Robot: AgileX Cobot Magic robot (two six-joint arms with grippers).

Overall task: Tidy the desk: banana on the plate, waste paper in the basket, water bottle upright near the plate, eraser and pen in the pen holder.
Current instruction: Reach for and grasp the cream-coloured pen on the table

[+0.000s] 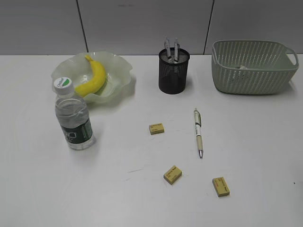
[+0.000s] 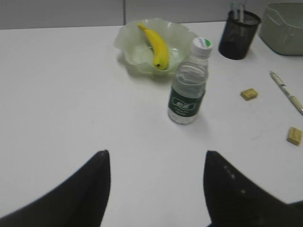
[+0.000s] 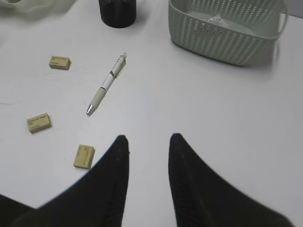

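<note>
The right gripper [image 3: 147, 142] hangs above bare table with its fingers parted a little and nothing between them. At about ten o'clock from it lies the pen [image 3: 106, 84], flat on the desk, tip toward the gripper. Three erasers sit loose around there: the nearest eraser [image 3: 84, 156] at nine o'clock, the middle eraser [image 3: 39, 122] further out the same way, and the far eraser [image 3: 59, 62] beyond the pen. Off at one o'clock stands the basket [image 3: 222, 33], with something pale and crumpled inside, likely the waste paper [image 3: 215, 20].

The left gripper [image 2: 156, 165] is spread wide and empty too. At about one o'clock is the water bottle [image 2: 188, 85], upright, just beside the plate [image 2: 135, 40], and the banana [image 2: 156, 45] rests on that plate.

So I'd judge the banana, bottle and paper as settled. What's left is the pen and the erasers, all still on the table, well apart from the pen holder [image 1: 173, 71], which already holds a couple of other pens.
</note>
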